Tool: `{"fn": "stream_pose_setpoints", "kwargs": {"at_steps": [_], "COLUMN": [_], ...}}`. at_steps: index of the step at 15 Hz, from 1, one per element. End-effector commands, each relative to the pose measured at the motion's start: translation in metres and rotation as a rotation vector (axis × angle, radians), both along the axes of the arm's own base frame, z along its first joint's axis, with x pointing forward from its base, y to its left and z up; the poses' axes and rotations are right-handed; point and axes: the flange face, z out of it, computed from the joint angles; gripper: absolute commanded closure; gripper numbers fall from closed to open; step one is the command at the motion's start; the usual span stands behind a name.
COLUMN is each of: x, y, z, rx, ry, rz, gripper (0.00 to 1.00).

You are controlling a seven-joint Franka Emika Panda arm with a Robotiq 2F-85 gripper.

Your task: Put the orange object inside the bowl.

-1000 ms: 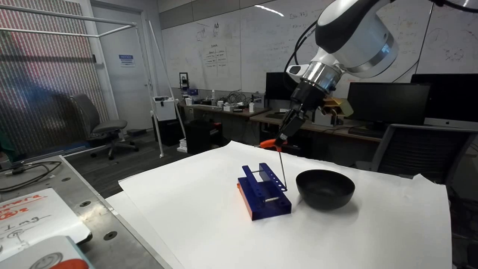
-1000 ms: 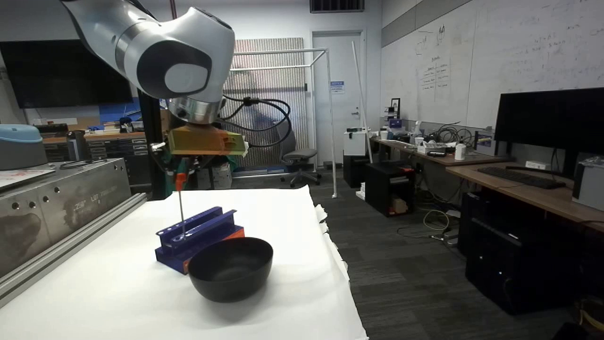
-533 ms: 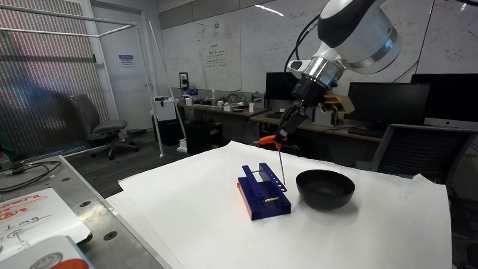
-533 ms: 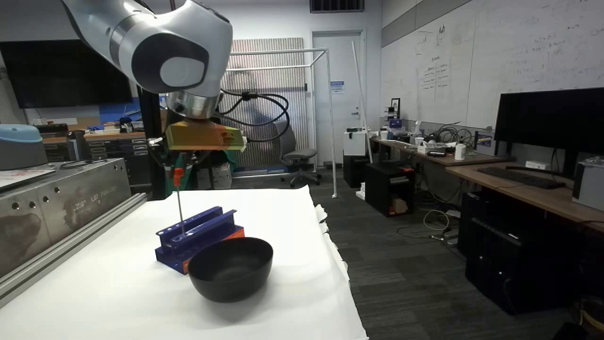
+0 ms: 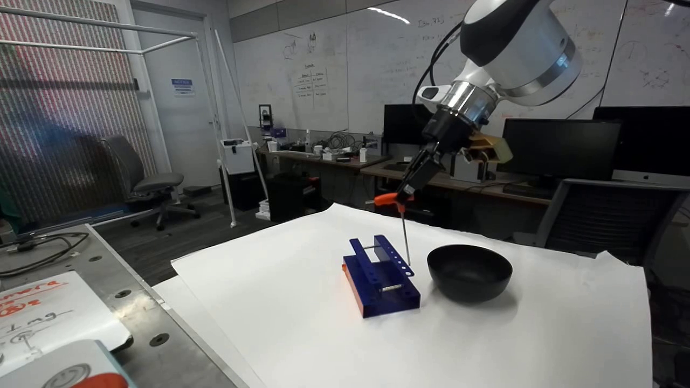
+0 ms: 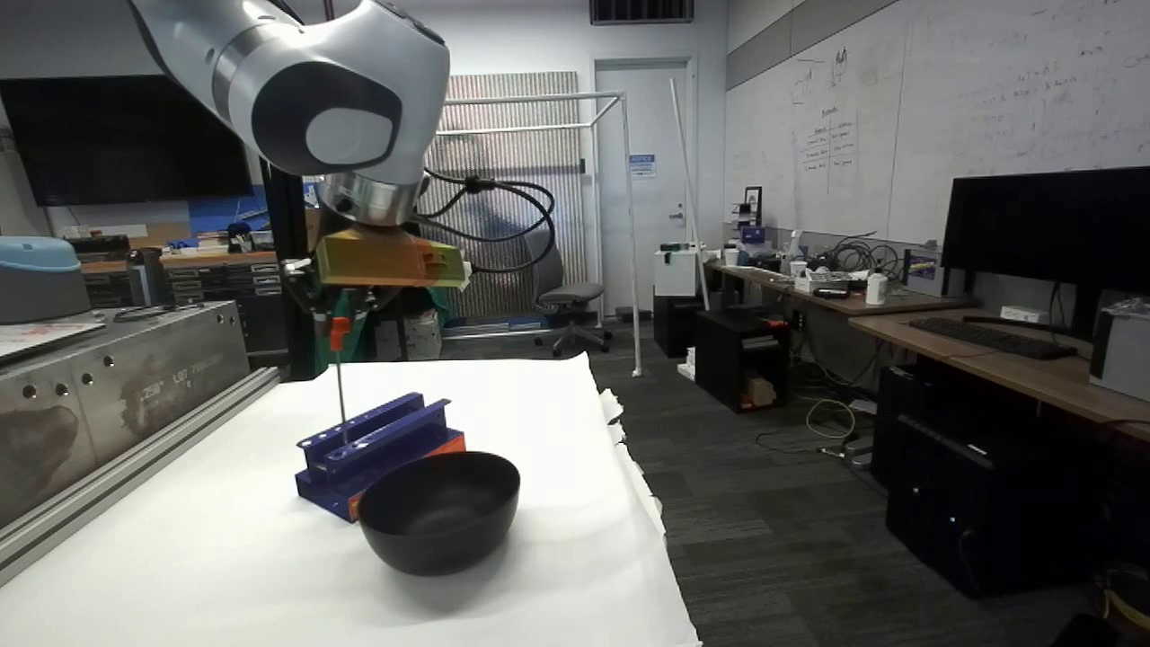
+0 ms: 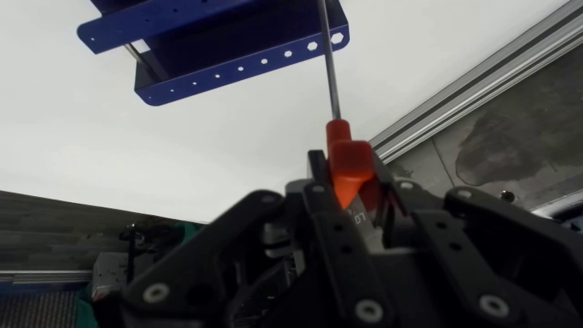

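The orange object is a T-handled tool with an orange-red handle and a thin metal shaft; the handle also shows in the wrist view. My gripper is shut on this handle, with a finger on each side in the wrist view. The shaft points down. Its tip is close to the rail of the dark-blue holder; I cannot tell the exact gap. The black bowl stands on the white-covered table beside the holder, also in an exterior view. Its visible inside holds nothing. The wrist view does not show the bowl.
The blue holder, also in an exterior view, has two raised rails with holes and orange sides. White paper covers the table. A metal bench runs along one table side. A chair stands behind the table.
My gripper has risen slightly with the tool, and the shaft's tip has moved up and a little left in both exterior views. The holder and the bowl have not moved.
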Motion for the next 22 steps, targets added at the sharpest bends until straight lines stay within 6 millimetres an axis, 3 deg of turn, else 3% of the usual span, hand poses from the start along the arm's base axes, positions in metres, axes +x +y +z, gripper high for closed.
{"fn": "stream_pose_setpoints", "kwargs": {"at_steps": [1, 22], "x": [-0.004, -0.005], "y": [-0.002, -0.004], "z": [0.005, -0.014], "rx": [0.037, 0.082], "ry": [-0.020, -0.007], "rz": [-0.003, -0.005], "gripper": [0.88, 0.89]}}
